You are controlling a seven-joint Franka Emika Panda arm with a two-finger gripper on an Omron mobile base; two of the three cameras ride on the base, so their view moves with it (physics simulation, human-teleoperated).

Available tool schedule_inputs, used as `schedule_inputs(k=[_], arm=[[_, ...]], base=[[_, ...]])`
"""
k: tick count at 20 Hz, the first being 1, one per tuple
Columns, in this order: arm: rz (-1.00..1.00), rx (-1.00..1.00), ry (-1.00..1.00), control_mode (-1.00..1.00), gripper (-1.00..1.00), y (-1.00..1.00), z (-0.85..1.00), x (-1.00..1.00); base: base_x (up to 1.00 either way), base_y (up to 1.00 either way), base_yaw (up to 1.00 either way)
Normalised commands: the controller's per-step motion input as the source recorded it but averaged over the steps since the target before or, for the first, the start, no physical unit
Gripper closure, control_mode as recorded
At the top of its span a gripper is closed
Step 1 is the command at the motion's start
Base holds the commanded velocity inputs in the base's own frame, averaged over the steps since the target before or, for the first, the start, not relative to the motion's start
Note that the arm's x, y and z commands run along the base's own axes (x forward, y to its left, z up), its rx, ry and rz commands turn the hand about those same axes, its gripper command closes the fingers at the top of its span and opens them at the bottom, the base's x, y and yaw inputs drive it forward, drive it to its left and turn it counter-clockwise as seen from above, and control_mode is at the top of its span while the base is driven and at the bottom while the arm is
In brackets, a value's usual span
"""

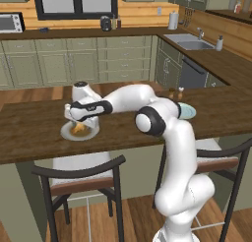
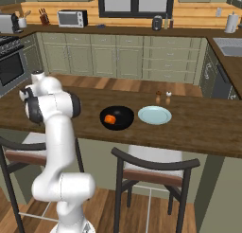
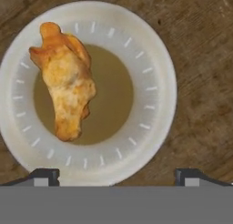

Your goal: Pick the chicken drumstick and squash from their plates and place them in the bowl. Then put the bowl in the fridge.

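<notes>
The chicken drumstick point(image 3: 66, 82) is lying on its plate point(image 3: 154, 68) on the table point(image 1: 29, 133), off to one side of the plate's brownish centre rather than under the middle of the hand. That offset is the main risk: if the gripper point(image 1: 78, 124) is lowered straight down as it is sitting now, one finger is likely to be landing on the meat or the plate rim instead of beside it, nudging the lumpy piece sideways or tipping the plate. The tapering end is also giving little to squeeze, so a grip there is liable to be slipping on the lift (the thick middle looks the safer place).

The jaws are standing fully wide, hovering just above the plate, holding nothing and touching nothing; both finger tips point(image 3: 45, 176) are showing well apart at the plate's near edge.

The squash point(image 2: 110, 119) is already sitting inside the bowl point(image 2: 124, 124), beside an emptied pale plate point(image 2: 155, 115), well apart from the drumstick.
</notes>
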Motion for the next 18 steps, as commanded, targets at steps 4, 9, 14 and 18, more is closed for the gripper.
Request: schedule_inputs(k=[4, 9, 14, 18], arm=[[0.0, 0.0, 0.0, -1.0, -1.0, 0.0, -0.39, 0.38], [0.0, 0.0, 0.0, -1.0, -1.0, 0.07, -0.3, 0.38], [0.0, 0.0, 0.0, -1.0, -1.0, 0.01, -0.18, 0.39], [0.0, 0.0, 0.0, -1.0, -1.0, 0.09, -0.18, 0.43]], base=[[0.0, 0.0, 0.0], [0.0, 0.0, 0.0], [0.0, 0.0, 0.0], [0.0, 0.0, 0.0]])
